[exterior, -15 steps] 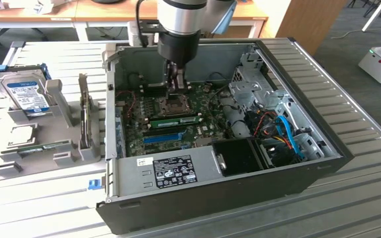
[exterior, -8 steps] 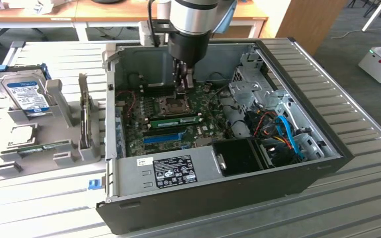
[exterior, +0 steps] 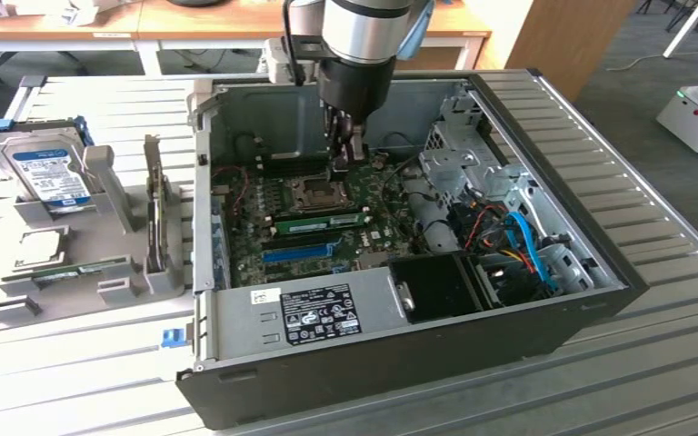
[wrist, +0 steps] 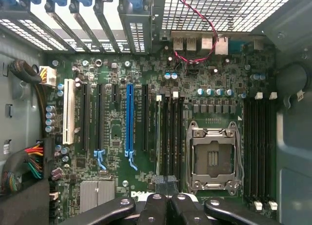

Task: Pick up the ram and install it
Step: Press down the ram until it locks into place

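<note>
The ram (exterior: pixel 320 221), a long green stick with dark chips, sits in a black slot on the motherboard inside the open computer case (exterior: pixel 592 272), beside the blue slot (exterior: pixel 297 252). In the wrist view the ram (wrist: pixel 158 137) shows edge-on in the first of the black memory slots, right of the blue slot (wrist: pixel 129 120). My gripper (exterior: pixel 346 156) hangs above the board near the CPU socket (exterior: pixel 319 191), apart from the ram. Its black fingers (wrist: pixel 155 208) are pressed together with nothing between them.
A grey holder (exterior: pixel 113 291) on the exterior view's left carries a hard drive (exterior: pixel 46 171), an upright dark expansion card (exterior: pixel 153 213) and another green stick (exterior: pixel 68 272). Inside the case are the black fan shroud (exterior: pixel 446 286), blue and red cables (exterior: pixel 525 241) and the drive cage (exterior: pixel 458 159).
</note>
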Motion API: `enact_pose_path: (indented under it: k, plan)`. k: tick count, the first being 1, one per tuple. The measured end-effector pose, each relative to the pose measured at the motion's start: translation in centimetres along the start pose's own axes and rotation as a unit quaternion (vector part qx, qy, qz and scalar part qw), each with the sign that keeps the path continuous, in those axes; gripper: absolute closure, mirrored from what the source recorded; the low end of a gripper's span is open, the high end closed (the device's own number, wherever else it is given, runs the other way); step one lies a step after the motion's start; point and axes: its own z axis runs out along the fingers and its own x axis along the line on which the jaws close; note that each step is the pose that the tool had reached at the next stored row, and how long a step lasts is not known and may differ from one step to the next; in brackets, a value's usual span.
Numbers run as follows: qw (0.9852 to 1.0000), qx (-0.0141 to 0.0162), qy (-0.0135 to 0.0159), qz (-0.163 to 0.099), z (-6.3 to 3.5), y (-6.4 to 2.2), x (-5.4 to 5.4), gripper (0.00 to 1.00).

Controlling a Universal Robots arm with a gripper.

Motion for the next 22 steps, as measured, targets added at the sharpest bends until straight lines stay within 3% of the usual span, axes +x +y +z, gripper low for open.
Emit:
enact_pose_path:
  k: [6, 22]
  plan:
    - [1.0, 0.0, 0.0, 0.0, -0.42, 0.02, 0.0, 0.89]
    - [1.0, 0.0, 0.0, 0.0, -3.98, 0.16, -0.1, 0.89]
